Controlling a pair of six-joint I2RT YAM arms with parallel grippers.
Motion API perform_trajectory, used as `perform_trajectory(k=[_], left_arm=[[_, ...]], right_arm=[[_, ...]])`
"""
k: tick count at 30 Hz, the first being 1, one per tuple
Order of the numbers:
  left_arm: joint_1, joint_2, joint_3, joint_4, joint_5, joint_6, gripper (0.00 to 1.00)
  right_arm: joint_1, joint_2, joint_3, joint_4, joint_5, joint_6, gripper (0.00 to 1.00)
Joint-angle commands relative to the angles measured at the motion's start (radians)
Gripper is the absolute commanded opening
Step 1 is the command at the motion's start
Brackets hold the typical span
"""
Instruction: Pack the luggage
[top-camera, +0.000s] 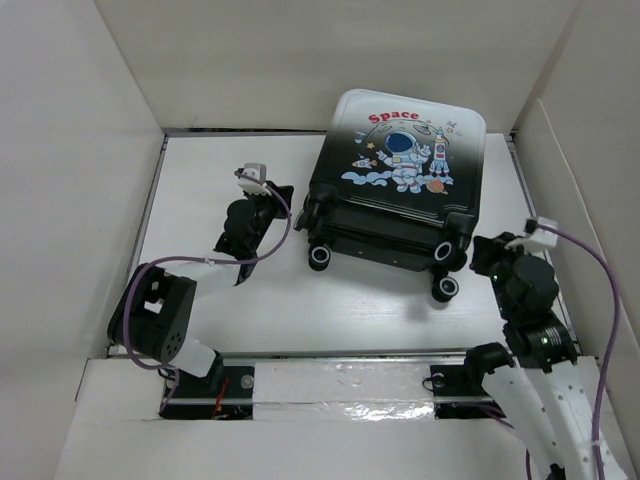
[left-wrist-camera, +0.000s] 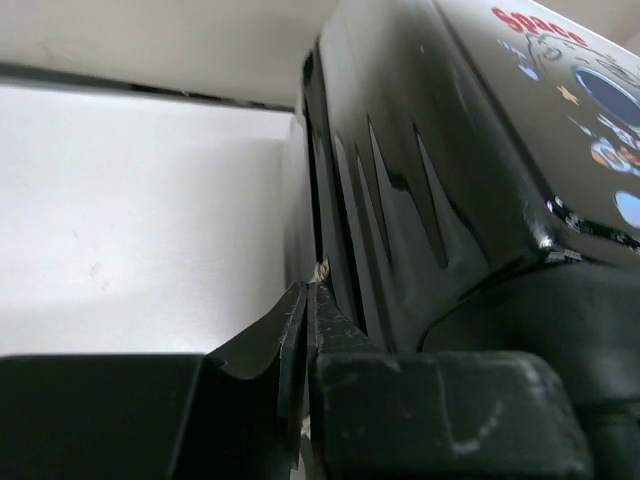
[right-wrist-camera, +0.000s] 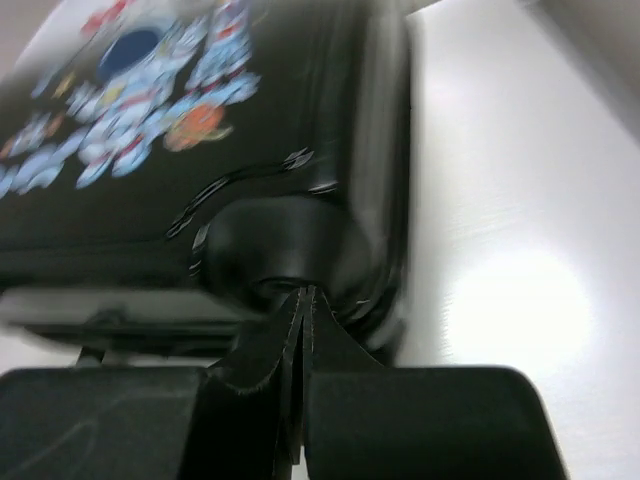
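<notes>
Luggage: small hard-shell suitcase, black fading to white, astronaut cartoon, red "Space" print. Closed, lying flat, printed shell up. Black wheels face table's near edge; body a little right of table's middle, toward far wall.

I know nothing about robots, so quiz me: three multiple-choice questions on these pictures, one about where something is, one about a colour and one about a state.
1. Which way do the wheels of the luggage point?
A) toward the far wall
B) toward the near edge of the table
C) straight up

2. What colour is the word "Space" on it?
A) green
B) yellow
C) red

3. What state is the luggage in?
A) closed, lying flat, print facing up
B) wide open
C) standing upright on its wheels

Answers:
1 B: in the top view the wheels are on the side of the case nearest the table's near edge.
2 C: the letters show red on the white part of the shell.
3 A: the two shells meet and the printed face looks upward.
</notes>
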Motion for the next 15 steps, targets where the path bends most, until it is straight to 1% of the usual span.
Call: perform_trajectory(k=[1, 2, 3, 4, 5, 6, 7, 9, 10, 13, 15], left_arm=[[0.063, -0.041, -0.046, 0.101, 0.122, -0.108, 0.00], [0.103, -0.050, -0.052, 0.124, 0.173, -0.189, 0.00], [0.103, -0.053, -0.063, 0.168, 0.253, -0.210, 0.00], [0.103, -0.065, -0.060, 0.161, 0.273, -0.215, 0.00], [0.076, -0.091, -0.063, 0.137, 0.284, -0.219, 0.00], [0.057, -0.110, -0.069, 0.129, 0.290, -0.218, 0.00], [0.039, -0.127, -0.092, 0.115, 0.290, -0.213, 0.00], [-0.005, -0.174, -0.113, 0.092, 0.296, -0.213, 0.00], [-0.021, -0.187, -0.126, 0.086, 0.304, -0.218, 0.00], [-0.108, -0.222, -0.101, 0.013, 0.280, -0.184, 0.00], [-0.162, -0.227, -0.083, -0.015, 0.269, -0.173, 0.00]], right_arm=[[0.030, 0.175, 0.041, 0.139, -0.426, -0.096, 0.00], [0.058, 0.211, 0.073, 0.173, -0.450, -0.099, 0.00], [0.128, 0.251, 0.098, 0.190, -0.432, -0.101, 0.01], [0.160, 0.260, 0.098, 0.200, -0.407, -0.105, 0.05], [0.189, 0.270, 0.113, 0.211, -0.384, -0.114, 0.08], [0.214, 0.279, 0.119, 0.217, -0.361, -0.114, 0.12], [0.254, 0.291, 0.127, 0.222, -0.335, -0.114, 0.21], [0.279, 0.337, 0.138, 0.237, -0.288, -0.114, 0.31], [0.279, 0.355, 0.139, 0.242, -0.277, -0.113, 0.38], [0.302, 0.426, 0.162, 0.259, -0.289, -0.122, 0.48], [0.322, 0.445, 0.176, 0.260, -0.303, -0.127, 0.49]])
